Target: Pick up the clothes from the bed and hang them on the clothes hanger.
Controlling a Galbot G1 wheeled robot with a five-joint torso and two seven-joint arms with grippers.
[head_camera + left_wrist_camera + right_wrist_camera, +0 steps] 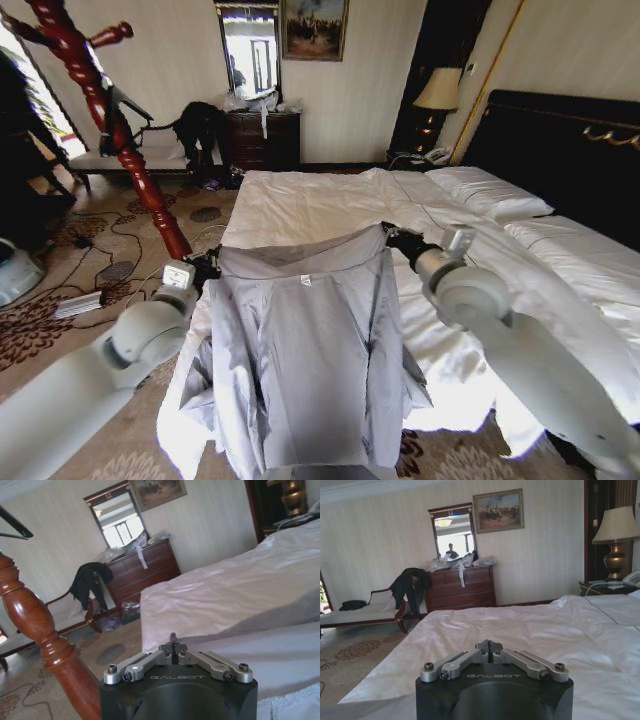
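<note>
Clothes: one light grey jacket (pixel 305 350) hangs spread above the near end of the bed (pixel 320 205), its upper edge stretched between two grippers and its body dropping below. The white duvet lies wrinkled behind it. A carved red-brown wooden post (pixel 120 135) stands on the carpet just off the bed's left side. Left gripper (pixel 207 267), fingers closed, pinches one shoulder of the jacket. Right gripper (pixel 398 240), fingers likewise closed, pinches the other shoulder.
</note>
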